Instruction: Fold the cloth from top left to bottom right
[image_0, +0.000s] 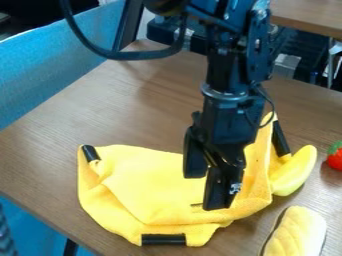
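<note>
I have my black two-finger gripper (206, 192) hanging over the yellow cloth (157, 185), a bit right of its middle. Its fingers are spread apart and I see no cloth pinched between them. The cloth lies on the brown wooden table (40, 160), all bumpy and wrinkly.

I think I am at the part where I go and get the corner. The black patch at the top left corner (90, 153) is out at the far left, so the big fold looks not done to me. Next I would go over to that corner, go down low, pinch it, lift it a little, and bring it across to the bottom right. If I pinch too much, the whole cloth might slide along.

The long way of the cloth goes from left to right, tipping up a bit at the right end. The top left corner points up and left. Another black patch (163, 239) sits along the bottom edge, and a third black strip (280, 137) leans up at the right. The curved yellow toy (294, 170) touches the cloth's right side, so it could get bumped.
</note>
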